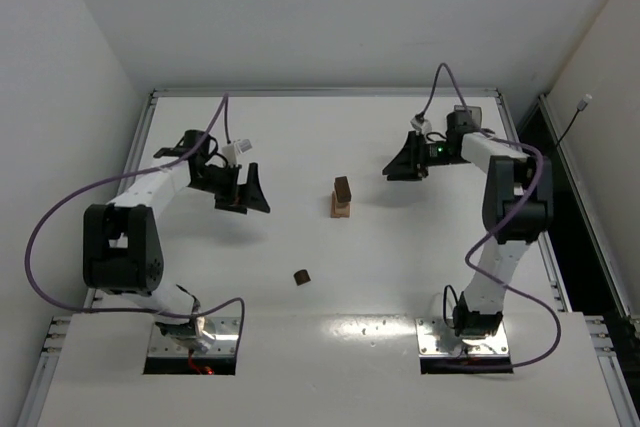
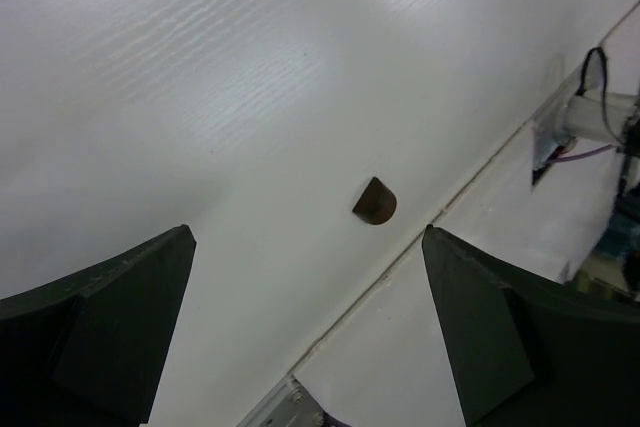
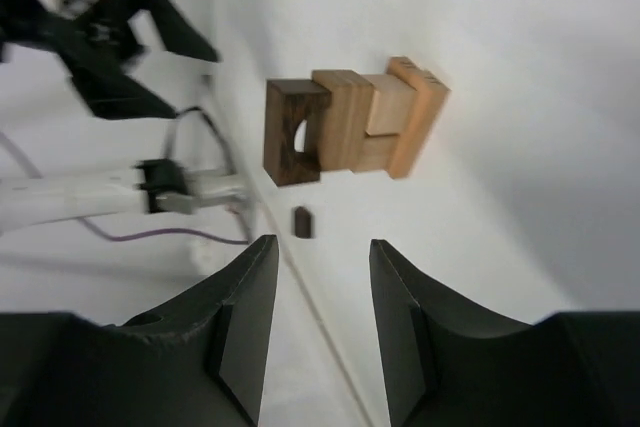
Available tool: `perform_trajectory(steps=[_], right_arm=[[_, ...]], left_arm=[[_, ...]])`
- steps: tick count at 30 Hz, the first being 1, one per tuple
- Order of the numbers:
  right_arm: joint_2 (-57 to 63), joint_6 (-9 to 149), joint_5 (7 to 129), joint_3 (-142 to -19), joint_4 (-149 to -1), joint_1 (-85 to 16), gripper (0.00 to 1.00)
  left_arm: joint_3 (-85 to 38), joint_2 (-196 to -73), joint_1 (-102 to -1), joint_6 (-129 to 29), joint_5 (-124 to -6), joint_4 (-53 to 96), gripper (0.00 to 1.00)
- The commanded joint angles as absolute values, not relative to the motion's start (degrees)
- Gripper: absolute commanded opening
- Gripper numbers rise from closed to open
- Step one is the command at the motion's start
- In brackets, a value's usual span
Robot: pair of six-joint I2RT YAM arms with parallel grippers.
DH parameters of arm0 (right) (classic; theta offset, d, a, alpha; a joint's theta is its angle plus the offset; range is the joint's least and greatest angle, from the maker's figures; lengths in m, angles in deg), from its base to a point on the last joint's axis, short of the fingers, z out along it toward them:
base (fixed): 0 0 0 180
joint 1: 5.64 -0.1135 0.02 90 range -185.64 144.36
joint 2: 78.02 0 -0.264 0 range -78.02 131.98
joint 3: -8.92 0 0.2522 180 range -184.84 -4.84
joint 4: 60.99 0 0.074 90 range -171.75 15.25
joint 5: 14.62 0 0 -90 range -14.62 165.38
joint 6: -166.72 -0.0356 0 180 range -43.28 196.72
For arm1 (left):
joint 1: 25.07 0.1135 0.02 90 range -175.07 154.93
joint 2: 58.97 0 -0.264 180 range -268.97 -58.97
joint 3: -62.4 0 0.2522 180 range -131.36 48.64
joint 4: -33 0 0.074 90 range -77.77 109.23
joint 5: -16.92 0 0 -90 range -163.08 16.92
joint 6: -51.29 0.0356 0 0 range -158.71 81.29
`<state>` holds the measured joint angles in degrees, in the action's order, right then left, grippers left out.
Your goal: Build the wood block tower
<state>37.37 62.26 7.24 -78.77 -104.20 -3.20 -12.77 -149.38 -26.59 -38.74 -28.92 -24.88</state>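
When you look down from above, the tower (image 1: 341, 197) stands near the middle of the white table (image 1: 300, 127), tan below and dark on top, but it is too small to count its pieces. One loose dark block (image 1: 301, 276) lies alone closer to the front of the table, well apart from the tower. The left gripper (image 1: 245, 192) hangs to the tower's left and the right gripper (image 1: 400, 162) to its right, and neither touches it. From the left wrist, its two dark fingers (image 2: 110, 327) are spread wide with nothing between them. The loose dark block lies on the table beyond them, and a tan bit is cut off at the top edge. From the right wrist, the picture is turned sideways and a bit blurry. Its fingers (image 3: 240, 317) stand partly apart, holding nothing. The whole tower shows beyond them, with the loose block tiny farther off.
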Motion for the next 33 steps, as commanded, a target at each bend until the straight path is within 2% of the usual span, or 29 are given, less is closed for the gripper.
perform_trajectory(steps=[1, 4, 8, 11, 14, 18, 23, 33], right_arm=[[27.2, 76.35, 24.03, -79.99, -113.59, -3.44, 0.39], [20.08, 78.56, 31.42, -75.96, -114.13, -5.37, 0.35], [10.34, 80.05, 44.13, -69.18, -111.67, -10.01, 0.21], [6.8, 80.06, 53.13, -67.16, -111.14, -13.01, 0.09], [5.48, 80.06, 58.05, -66.63, -111.14, -13.63, 0.05], [5.47, 80.06, 62.19, -66.63, -111.67, -11.53, 0.05], [4.95, 81.54, 64.04, -65.31, -112.71, -7.4, 0.05], [2.22, 88.76, 62.82, -71.37, -119.92, 3.67, 0.05]], left_arm=[[-11.4, -144.23, -30.16, -36.6, -34.3, -23.39, 0.96], [-10.87, -142.29, -33.85, -35.99, -35.72, -23.39, 0.96], [-10.87, -141.76, -36.67, -35.99, -39.93, -22.86, 0.93], [-10.87, -141.14, -37.2, -35.99, -42.05, -21.99, 0.9], [-9.73, -138.86, -38.25, -37.04, -45.03, -21.02, 0.85], [-6.83, -135.53, -43.6, -34.41, -48.38, -19.96, 0.84], [-3.84, -132.36, -55.27, -29.5, -51.98, -19.44, 0.84], [-4.97, -135.25, -69.54, -22.38, -56.03, -20.23, 0.78]])
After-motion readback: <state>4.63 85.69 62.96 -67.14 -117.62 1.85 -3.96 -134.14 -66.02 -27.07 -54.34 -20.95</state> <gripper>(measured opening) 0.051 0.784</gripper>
